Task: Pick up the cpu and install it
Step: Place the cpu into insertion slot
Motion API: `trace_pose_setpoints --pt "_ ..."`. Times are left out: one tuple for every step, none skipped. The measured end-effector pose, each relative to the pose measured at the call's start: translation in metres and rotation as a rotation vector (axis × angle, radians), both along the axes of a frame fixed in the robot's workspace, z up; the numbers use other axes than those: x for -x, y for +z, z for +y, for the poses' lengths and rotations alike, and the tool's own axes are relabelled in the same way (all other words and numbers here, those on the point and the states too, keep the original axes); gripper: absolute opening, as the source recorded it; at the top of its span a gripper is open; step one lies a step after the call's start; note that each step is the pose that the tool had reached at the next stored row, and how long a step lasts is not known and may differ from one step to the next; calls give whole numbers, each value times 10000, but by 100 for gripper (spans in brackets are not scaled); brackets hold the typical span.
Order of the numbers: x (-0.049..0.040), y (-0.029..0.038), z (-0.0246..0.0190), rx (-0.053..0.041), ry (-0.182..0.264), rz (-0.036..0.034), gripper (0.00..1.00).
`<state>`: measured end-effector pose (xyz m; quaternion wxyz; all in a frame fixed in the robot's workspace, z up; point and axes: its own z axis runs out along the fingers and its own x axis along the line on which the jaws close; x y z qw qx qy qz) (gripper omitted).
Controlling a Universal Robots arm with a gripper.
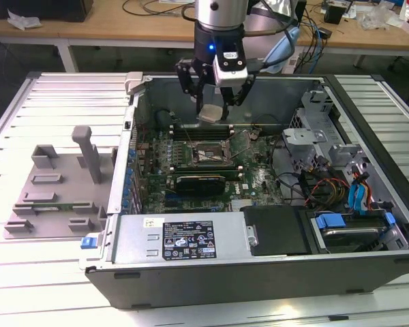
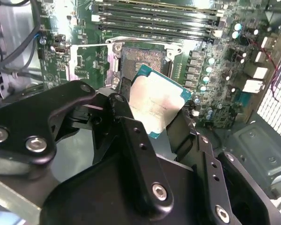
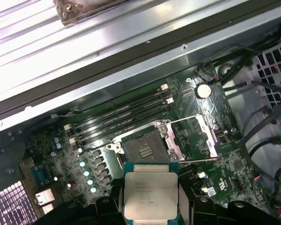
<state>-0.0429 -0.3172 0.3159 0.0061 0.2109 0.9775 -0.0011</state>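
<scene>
Your gripper [image 1: 215, 107] is clamped on the cpu [image 1: 211, 113], with a finger against each of two opposite edges and the silver top facing the wrist. In the exterior view it hangs in the air inside the open computer case [image 1: 273, 85], above the motherboard [image 1: 259, 178] and apart from it.

In the first wrist view the socket [image 3: 147, 150] lies just beyond the held chip, its metal load frame [image 3: 199, 136] swung open to one side. I judge you to be in the carry step: pickup is done and the install is not.

Seating calls for the chip to be level and squared to the socket's outline. I cannot tell from here whether it is level.

- **Socket:** it looks empty, with bare contacts showing.
- **Case:** it also holds memory slots [image 3: 126, 112], loose cables [image 1: 313, 187] and a drive bay with blue tabs [image 1: 354, 225].
- **Grey tray [image 1: 54, 197]:** it sits outside the case on the exterior view's left, with a green memory module lying across its holders.
</scene>
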Motion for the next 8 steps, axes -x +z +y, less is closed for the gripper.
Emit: trace_pose_setpoints --pt "0 -1 0 0 -182 0 55" --pt "0 -1 0 0 -357 0 55" --pt "0 -2 0 0 -772 0 55" --pt "0 -3 0 0 -1088 1 55" --pt "0 -4 0 0 -1310 0 55" --pt "0 -4 0 0 -1483 0 55" --pt "0 -5 0 0 -1671 0 55" --pt "0 -5 0 0 -1793 0 55"
